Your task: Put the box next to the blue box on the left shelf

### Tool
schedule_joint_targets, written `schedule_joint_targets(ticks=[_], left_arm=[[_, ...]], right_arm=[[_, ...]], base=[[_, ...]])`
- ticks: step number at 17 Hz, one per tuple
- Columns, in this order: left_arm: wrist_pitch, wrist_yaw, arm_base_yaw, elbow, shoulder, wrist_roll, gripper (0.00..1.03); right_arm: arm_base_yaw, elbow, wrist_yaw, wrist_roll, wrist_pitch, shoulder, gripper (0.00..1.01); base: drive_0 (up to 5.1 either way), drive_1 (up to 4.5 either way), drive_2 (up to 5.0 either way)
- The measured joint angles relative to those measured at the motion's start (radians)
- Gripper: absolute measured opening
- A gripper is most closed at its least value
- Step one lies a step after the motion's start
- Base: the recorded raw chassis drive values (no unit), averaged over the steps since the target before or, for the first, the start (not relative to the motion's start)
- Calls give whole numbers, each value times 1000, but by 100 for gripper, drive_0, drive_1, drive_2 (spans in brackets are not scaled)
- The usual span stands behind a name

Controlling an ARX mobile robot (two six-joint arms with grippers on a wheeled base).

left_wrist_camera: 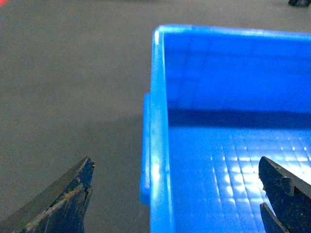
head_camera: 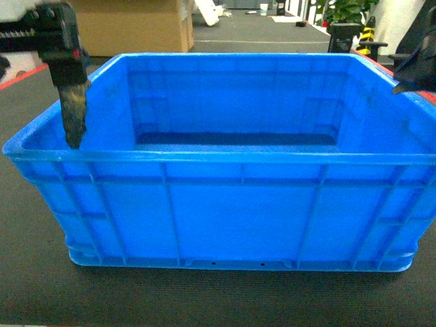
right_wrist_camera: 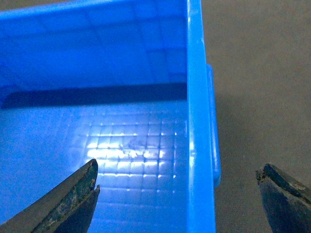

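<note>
The box [head_camera: 225, 204], a large bright-blue crate with ribbed walls and a grid floor, stands empty on the dark mat right in front of me. My left gripper [left_wrist_camera: 176, 164] is open and straddles the crate's left wall [left_wrist_camera: 158, 145], one finger outside and one inside. In the head view that gripper [head_camera: 73, 133] hangs at the left rim. My right gripper [right_wrist_camera: 177, 166] is open too and straddles the right wall [right_wrist_camera: 200, 145]; in the head view only part of it [head_camera: 414, 68] shows at the right edge. Neither gripper touches the rim. The left shelf and the other blue box are out of view.
The dark mat [head_camera: 34, 286] spreads around the crate, with a red stripe [head_camera: 20, 76] along its left border. Behind stand a big cardboard box [head_camera: 129, 27], a potted plant [head_camera: 347, 10] and a yellow-and-black post [head_camera: 368, 34].
</note>
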Motion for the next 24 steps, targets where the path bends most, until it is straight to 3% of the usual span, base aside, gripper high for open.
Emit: schedule_joint_targets(ticks=[2, 6, 9, 14, 19, 21, 22, 24], left_arm=[[-57, 20, 0, 48, 80, -37, 98], [-162, 38, 1, 165, 169, -56, 98], [-243, 41, 4, 211, 216, -60, 98], [-274, 35, 11, 254, 251, -59, 95], [-332, 31, 21, 288, 262, -56, 46], [-336, 3, 23, 288, 262, -29, 27], [-314, -24, 21, 284, 262, 22, 21], [-227, -50, 11, 230, 245, 43, 20]], right_arm=[[6, 54, 10, 15, -60, 71, 98], [12, 148, 23, 18, -143, 145, 98], [19, 166, 66, -7, -187, 190, 98], [19, 185, 85, -46, -187, 206, 98], [19, 185, 82, -52, -197, 206, 49], [18, 185, 87, -52, -196, 206, 29], [20, 183, 91, -50, -187, 206, 22], [26, 149, 101, -39, -124, 196, 22]], base=[[0, 0, 0], [0, 0, 0], [0, 0, 0], [0, 0, 0], [0, 0, 0], [0, 0, 0], [0, 0, 0], [0, 0, 0]])
